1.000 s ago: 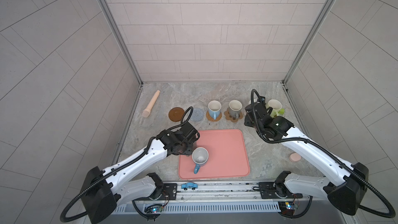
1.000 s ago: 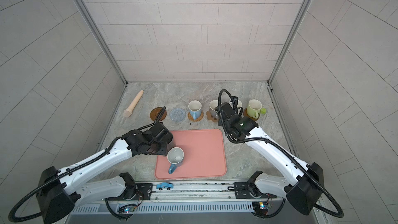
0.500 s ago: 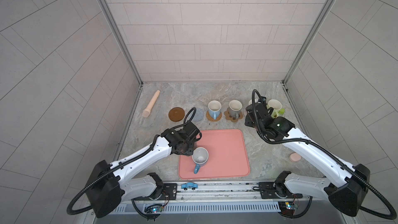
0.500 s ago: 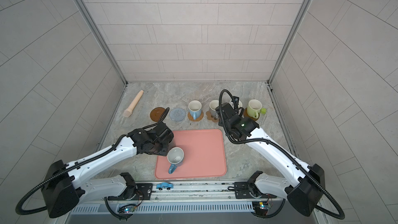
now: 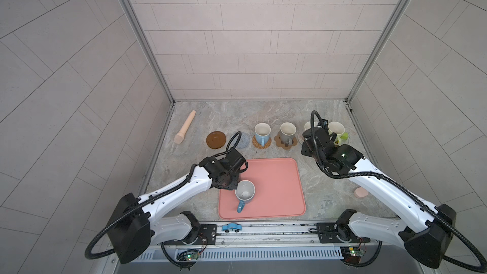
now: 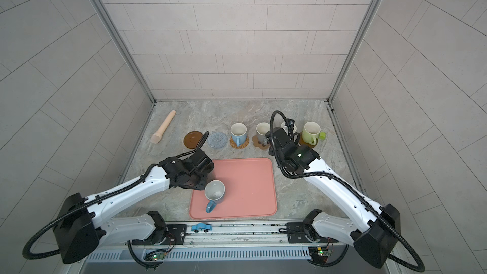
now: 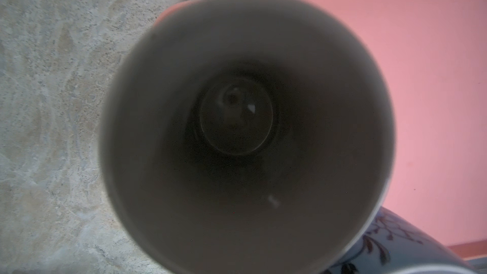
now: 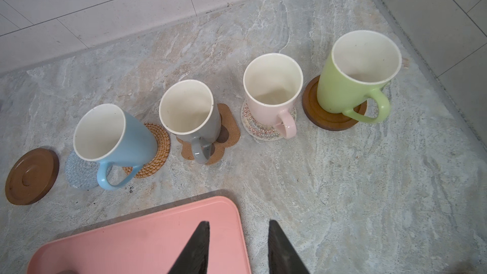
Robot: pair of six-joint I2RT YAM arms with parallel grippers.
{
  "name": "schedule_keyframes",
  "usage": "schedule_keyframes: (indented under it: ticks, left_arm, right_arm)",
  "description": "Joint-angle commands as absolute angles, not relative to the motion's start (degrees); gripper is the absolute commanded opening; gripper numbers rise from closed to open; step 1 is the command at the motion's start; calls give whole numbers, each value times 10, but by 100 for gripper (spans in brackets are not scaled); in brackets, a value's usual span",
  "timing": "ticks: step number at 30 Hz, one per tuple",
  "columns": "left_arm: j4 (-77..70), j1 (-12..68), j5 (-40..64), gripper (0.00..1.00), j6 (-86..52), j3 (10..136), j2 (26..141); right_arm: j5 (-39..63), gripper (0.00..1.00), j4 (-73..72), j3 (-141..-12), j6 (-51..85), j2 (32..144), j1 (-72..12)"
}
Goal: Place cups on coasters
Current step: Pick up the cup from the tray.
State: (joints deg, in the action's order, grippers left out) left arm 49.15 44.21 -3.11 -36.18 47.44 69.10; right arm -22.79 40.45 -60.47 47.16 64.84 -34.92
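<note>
Looks straight down into the tall dark mug [image 7: 245, 127], upright, apparently on the tray [image 7: 434, 75] corner (left fingers hidden, grip impossible to tell); right fingers [image 8: 195, 249] parted, empty, farther off.

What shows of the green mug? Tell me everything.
The green mug is light-green glazed ceramic with a cream inside and one loop handle. It stands upright and empty on a brown wooden coaster, set off-centre so part of the disc shows. It ends the row of mugs, next to the pink mug but apart from it.
</note>
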Motion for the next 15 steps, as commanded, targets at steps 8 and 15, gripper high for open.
schedule_keyframes:
  ticks: [8, 15]
  left_arm:
    - [486, 439, -52, 17, -362, 473, 684]
    - [489, 438, -59, 17, -363, 482, 677]
  right_arm:
    - [-247, 40, 419, -597, 484, 630, -347]
    - [-253, 40, 423, -593, 487, 621, -346]
